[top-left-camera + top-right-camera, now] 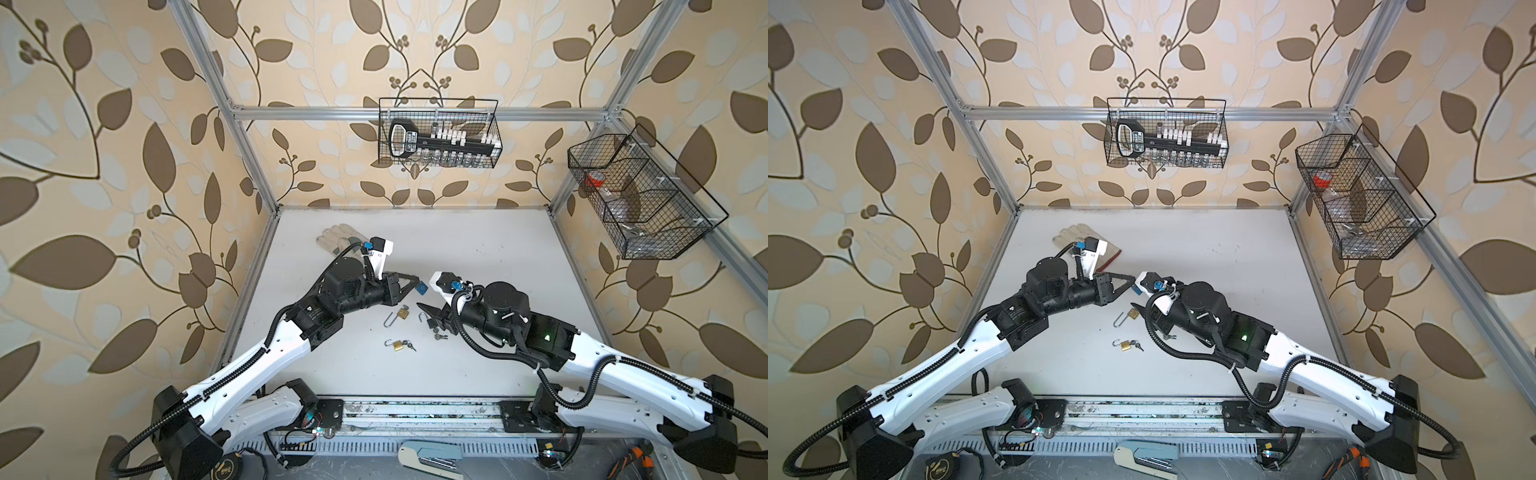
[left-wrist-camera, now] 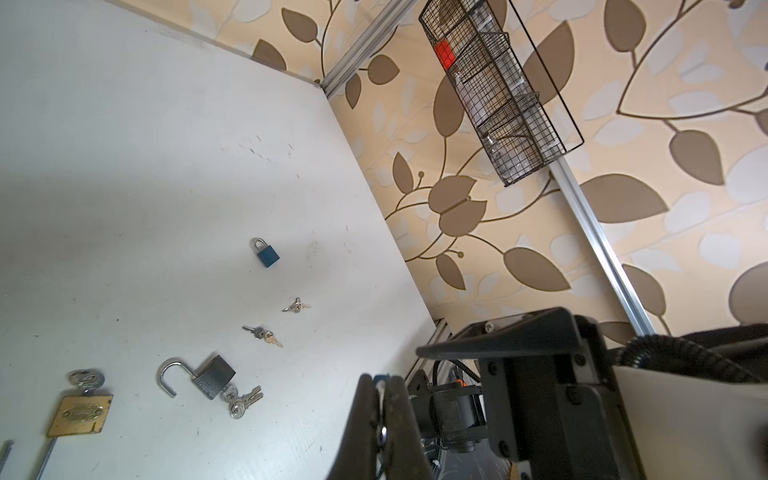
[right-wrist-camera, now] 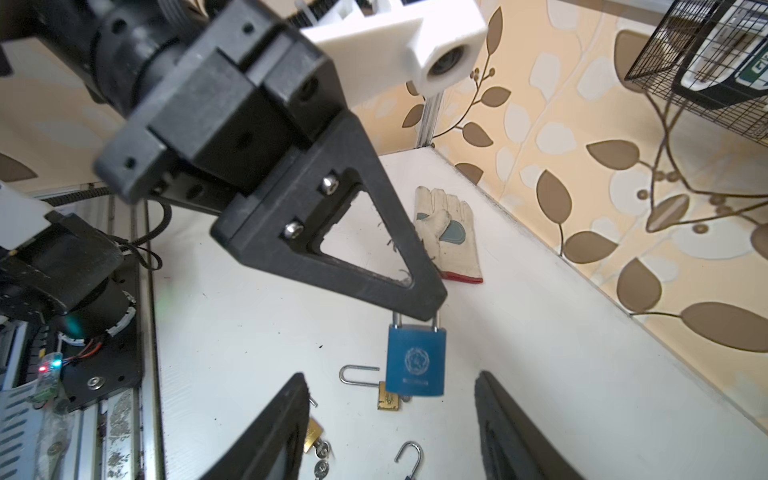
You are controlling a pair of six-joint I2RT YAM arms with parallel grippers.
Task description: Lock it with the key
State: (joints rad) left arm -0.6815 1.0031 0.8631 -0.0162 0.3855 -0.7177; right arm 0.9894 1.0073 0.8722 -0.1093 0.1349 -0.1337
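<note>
Both top views: high overhead, facing down toward the rear wall, whole bench (image 1: 457,249) in frame. Left wrist view: low, looking across bench to side basket (image 2: 498,104). Right wrist view: close on hanging blue padlock (image 3: 415,361); glove (image 3: 449,232) shared with top views.

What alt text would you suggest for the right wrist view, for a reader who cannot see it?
The left gripper, shut, holds a blue padlock by its closed shackle above the white table, with the right gripper open in the foreground, a finger on either side. An open brass padlock and keys lie on the table; a work glove lies farther back.
</note>
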